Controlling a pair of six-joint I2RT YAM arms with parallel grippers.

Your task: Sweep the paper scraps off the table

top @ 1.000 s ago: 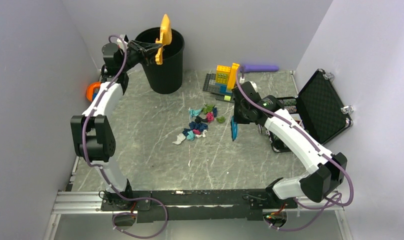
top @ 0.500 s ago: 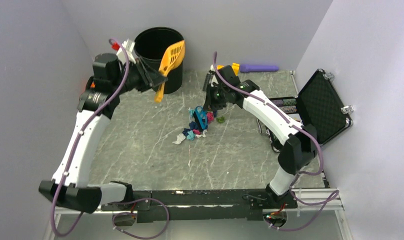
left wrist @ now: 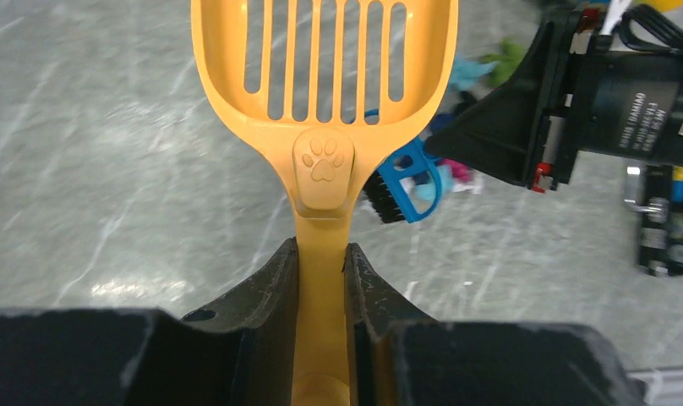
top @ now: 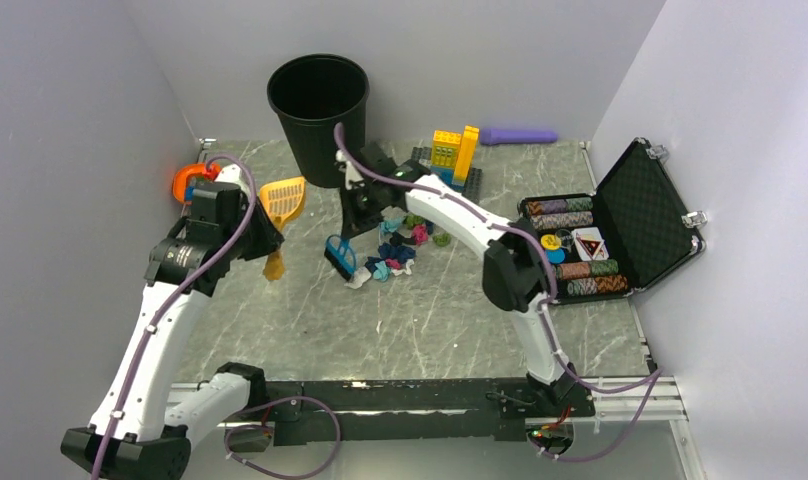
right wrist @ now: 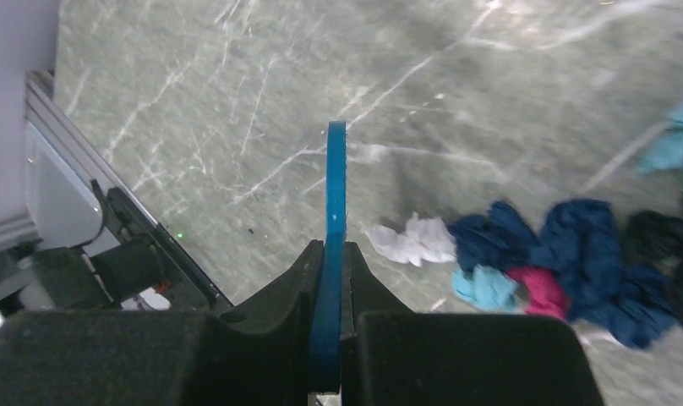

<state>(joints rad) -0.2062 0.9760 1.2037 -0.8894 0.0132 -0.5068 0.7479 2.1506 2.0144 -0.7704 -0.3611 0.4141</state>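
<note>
The paper scraps (top: 400, 245) lie in a loose pile of navy, teal, pink, green and white wads on the marble table (top: 310, 310). My left gripper (top: 264, 243) is shut on the handle of an orange slotted scoop (top: 283, 200), held low to the left of the pile. In the left wrist view the gripper (left wrist: 321, 254) clamps the scoop (left wrist: 325, 51). My right gripper (top: 356, 213) is shut on a blue brush (top: 340, 255) at the pile's left edge. In the right wrist view the gripper (right wrist: 331, 249) grips the brush (right wrist: 335, 186), with the scraps (right wrist: 566, 262) to its right.
A black bin (top: 318, 110) stands at the back. Stacked bricks (top: 450, 155) on a baseplate and a purple object (top: 520, 135) are behind the pile. An open case of poker chips (top: 590, 245) sits at the right. An orange tub (top: 188, 180) lies at the far left.
My left arm has brought the scoop down from the bin to above the table left of the pile. My right arm has carried the brush from the pile's right side to its left.
</note>
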